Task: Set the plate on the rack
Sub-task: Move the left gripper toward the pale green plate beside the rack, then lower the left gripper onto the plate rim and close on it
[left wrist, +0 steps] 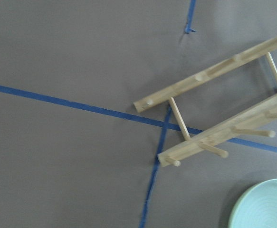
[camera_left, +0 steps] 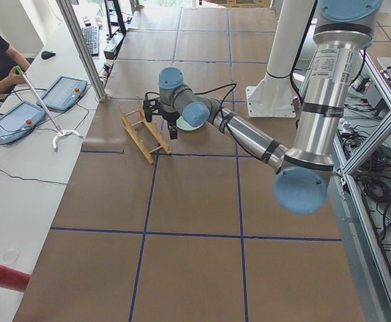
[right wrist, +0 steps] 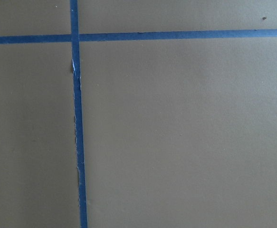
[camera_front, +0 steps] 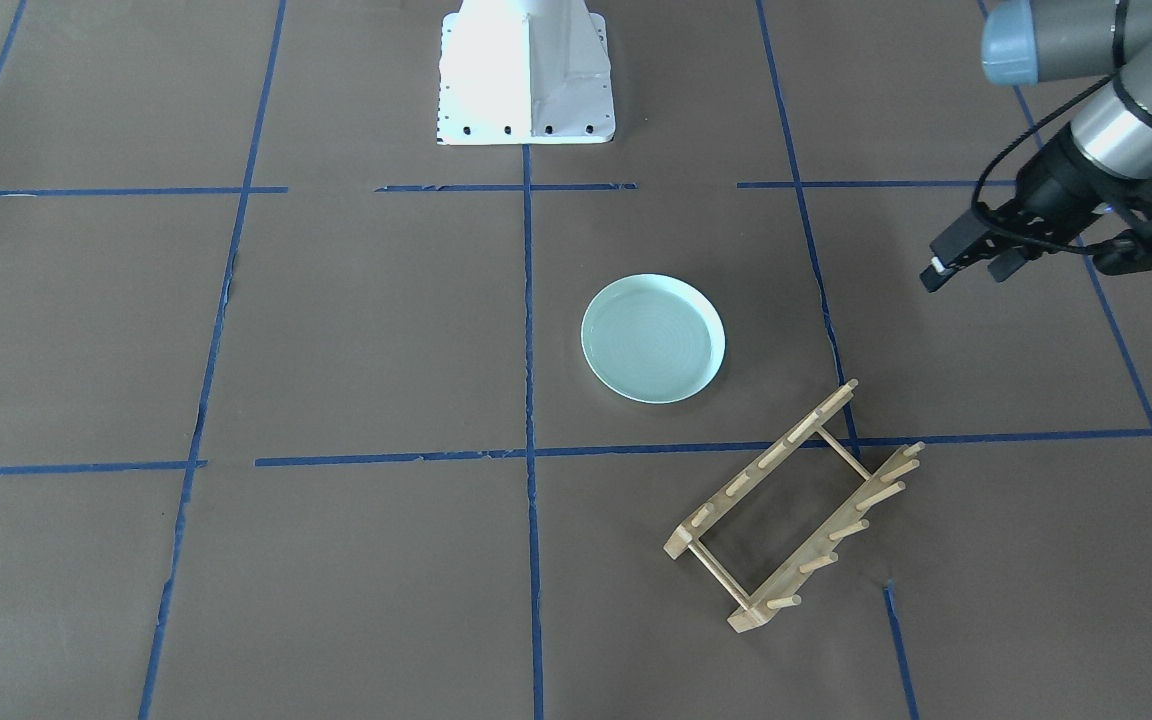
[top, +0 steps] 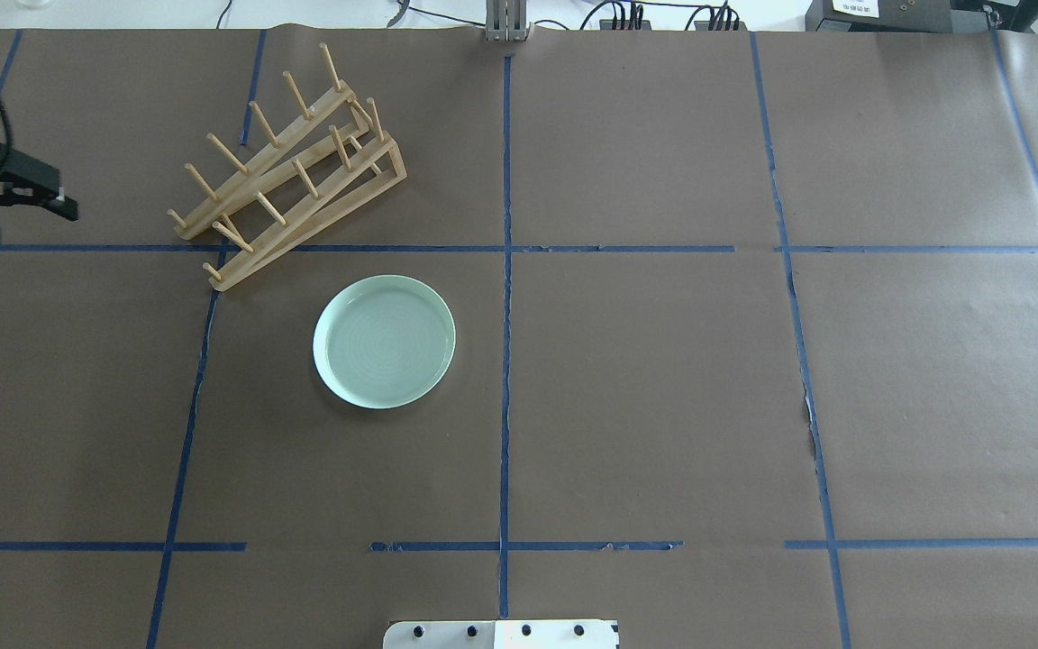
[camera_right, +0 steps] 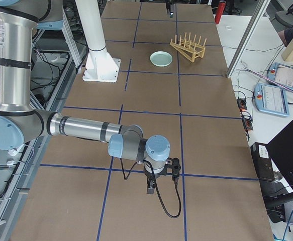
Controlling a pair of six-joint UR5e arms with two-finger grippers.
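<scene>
- Overhead exterior view, far left edge: left gripper [top: 23, 219] with jaws spread and nothing between them, hanging above the table [top: 663, 406].
- Off to that gripper's side, apart from it: rack [top: 321, 212], standing on its rails with pegs up, set at a slant to the blue tape [top: 505, 180] grid (light wood, thin crossbars between the rails).
- Just beside the rack on the robot's side, not touching it: plate [top: 384, 341], lying flat and face up on the brown paper, not yet on the rack.
- From the left wrist camera: one end of the rack below, plus a slice of the plate's rim in the lower corner.
- Right gripper [camera_right: 160, 183]: well apart from plate and rack, low over the table toward the robot's right end; seen only from the exterior right camera, jaws parted.
- Under the right wrist camera: only brown paper and crossing tape lines.
</scene>
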